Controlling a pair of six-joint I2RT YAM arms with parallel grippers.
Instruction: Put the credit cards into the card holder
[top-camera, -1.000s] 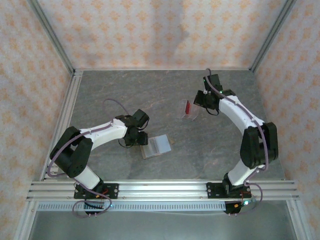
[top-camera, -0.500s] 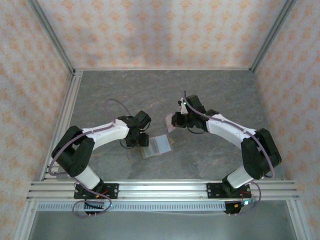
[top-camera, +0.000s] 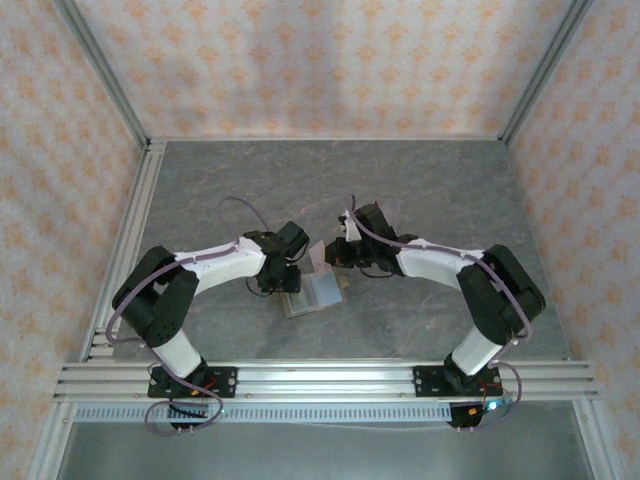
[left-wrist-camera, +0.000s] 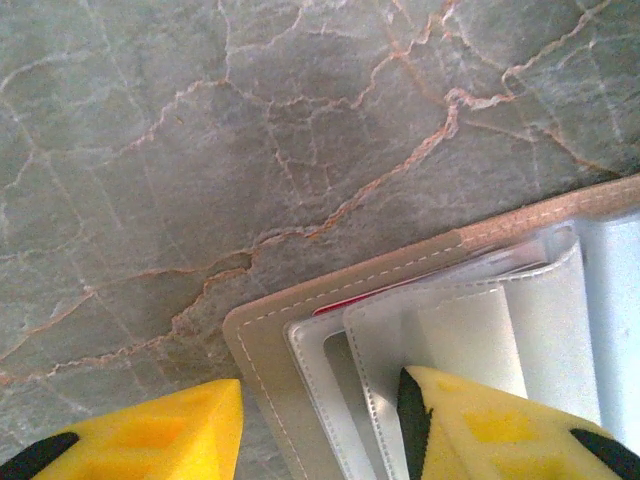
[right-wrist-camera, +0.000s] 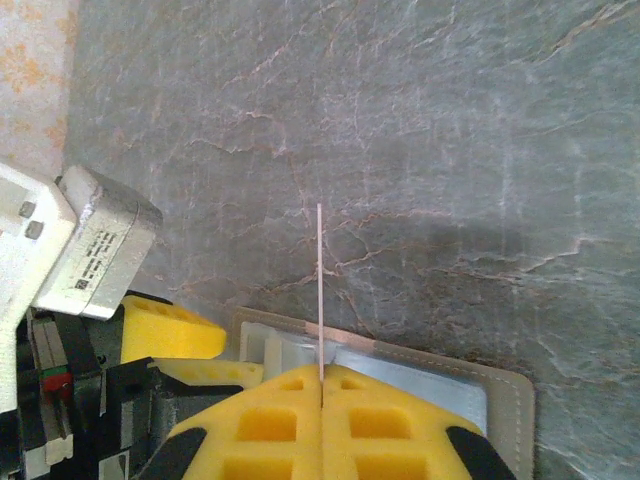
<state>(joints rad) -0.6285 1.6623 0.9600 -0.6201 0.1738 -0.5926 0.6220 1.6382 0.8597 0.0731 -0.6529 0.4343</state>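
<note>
Credit card (right-wrist-camera: 319, 270) is edge-on to the right wrist camera, bottom buried between the yellow fingers (right-wrist-camera: 400, 398). Card holder (left-wrist-camera: 400, 268) runs off the left wrist frame, just a red sliver (left-wrist-camera: 345, 302) peeking from its pockets

Soft even light (close foregrounds slightly blurred)

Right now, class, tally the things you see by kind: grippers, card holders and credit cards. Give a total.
Grippers: 2, left gripper, right gripper
Card holder: 1
Credit cards: 2, one edge-on in the right gripper, one red edge tucked in the card holder
Total: 5
</note>
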